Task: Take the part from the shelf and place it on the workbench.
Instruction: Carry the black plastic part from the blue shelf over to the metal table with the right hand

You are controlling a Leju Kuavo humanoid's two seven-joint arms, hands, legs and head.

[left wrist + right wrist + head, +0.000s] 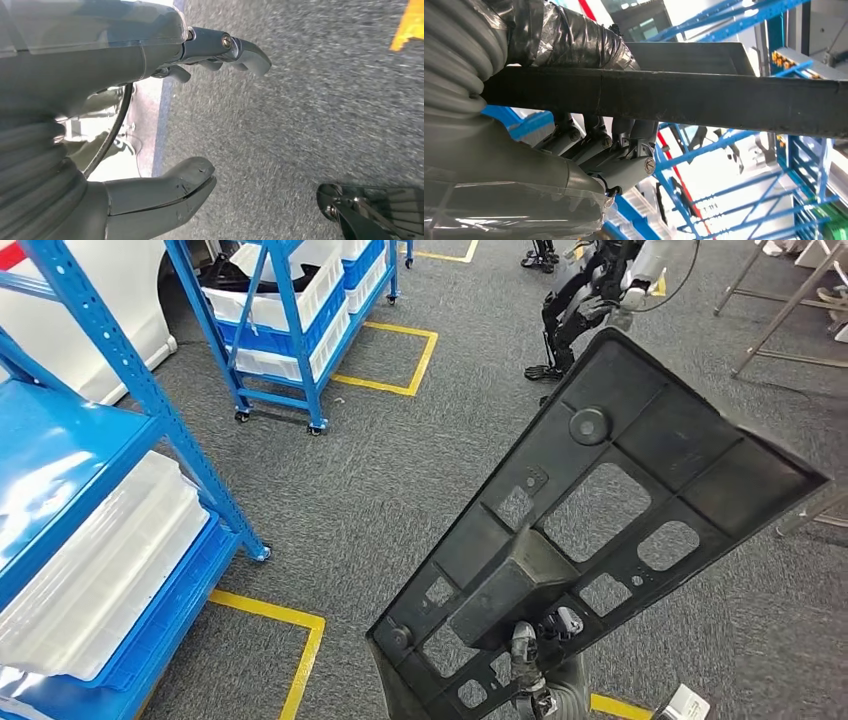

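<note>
A blue shelf [110, 490] stands left of the large black part [600, 530], held aloft over grey floor. The right hand [535, 650] grips its lower end; leverage could twist it loose. Left hand [150, 115] spread, empty.

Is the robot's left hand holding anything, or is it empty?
Empty. The left robot hand hangs over grey carpet with thumb and fingers apart, nothing between them.

The part [600, 510] occupies the lower right of the head view, above the floor [400, 470]. Shelf [110, 540] stands at left; cart [290, 320] upper centre-left.
</note>
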